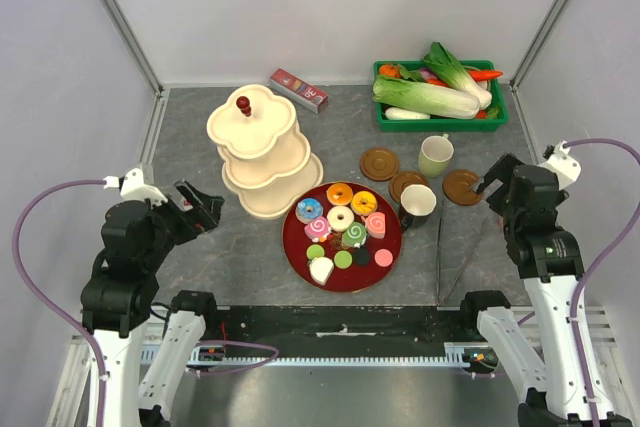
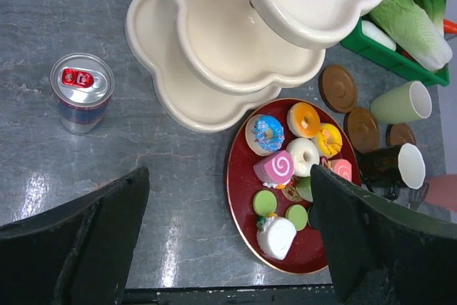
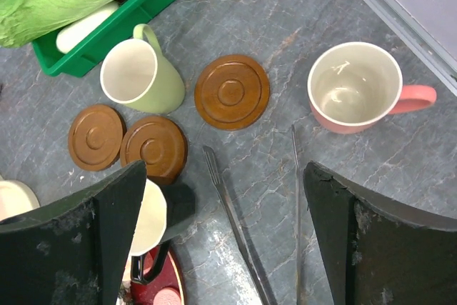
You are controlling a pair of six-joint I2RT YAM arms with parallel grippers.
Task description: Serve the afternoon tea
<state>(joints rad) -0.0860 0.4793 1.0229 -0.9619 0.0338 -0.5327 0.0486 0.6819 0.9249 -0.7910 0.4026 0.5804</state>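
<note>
while both arms hang over the near corners of the table, the left gripper [image 1: 203, 205] gapes fully, nothing between its fingers. in its wrist view a drink can [image 2: 81, 91] stands upright at ten o'clock. next comes a cream three-tier stand [image 1: 262, 152]. at its four o'clock, just beside the bottom tier, the red plate [image 1: 292, 247] carries all the sweets: blue donut [image 1: 309, 210], orange donut [image 1: 340, 193], white donut [image 1: 341, 218], pink swirl cake [image 1: 318, 229] and small green rounds. at the plate's three o'clock sits the black mug [image 1: 417, 205], with three brown coasters [image 1: 379, 163] from one to two o'clock and the pale green mug [image 1: 435, 155] among them, on none. a metal fork and another thin utensil lie at the black mug's five o'clock. the right gripper [image 1: 493, 179] is equally wide and holds nothing. its wrist view shows a pink mug [image 3: 355, 96] at the coasters' three o'clock.
</note>
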